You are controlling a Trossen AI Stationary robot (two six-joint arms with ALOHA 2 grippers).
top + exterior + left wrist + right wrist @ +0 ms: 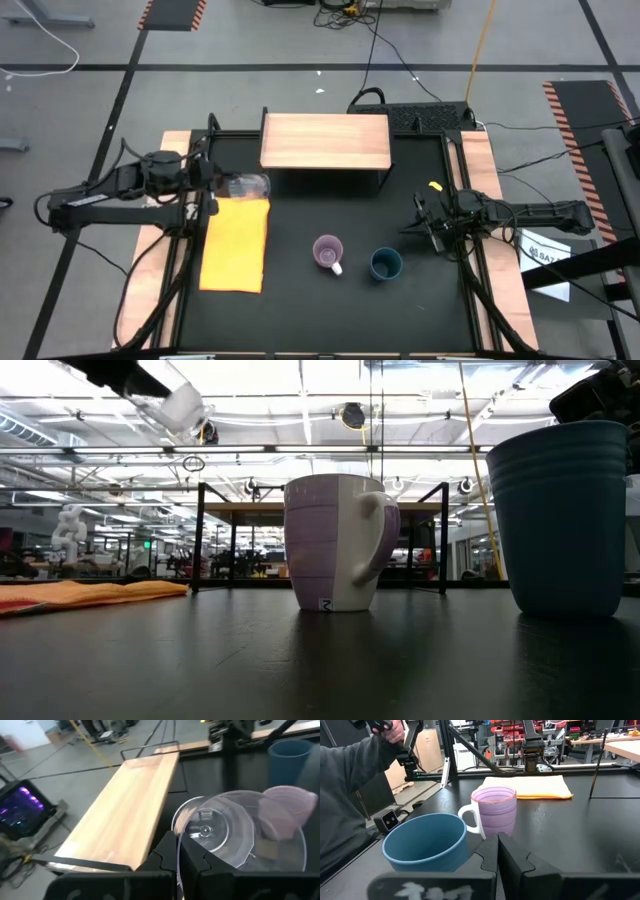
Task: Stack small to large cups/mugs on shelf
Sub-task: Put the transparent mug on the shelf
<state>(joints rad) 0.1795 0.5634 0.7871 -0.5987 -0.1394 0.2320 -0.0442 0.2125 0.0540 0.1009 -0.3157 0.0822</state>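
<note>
My left gripper (218, 186) is shut on the tiny clear glass cup (250, 186), held in the air over the far end of the yellow-orange mat, near the shelf's left end. The glass also shows high up in the low view (172, 400). The light-wood shelf (325, 140) stands on thin black legs at the table's far side. The light purple mug (328, 252) and the dark teal-blue cup (386, 264) stand upright on the black table, side by side. My right gripper (425, 224) is shut and empty, to the right of the teal cup. My left gripper pinches the glass's wall at its rim (178, 837), one finger inside the mouth and one outside. The fingers come about level from the table's left side. The glass is lifted clear and tipped onto its side, its base (205, 829) pointing away from the gripper.
The flat yellow-orange mat (235, 243) lies on the table's left part, below the held glass. A person's sleeve (350, 795) and hand (395, 730) show beyond the table in the right wrist view. Wooden side rails (478, 160) border the black table.
</note>
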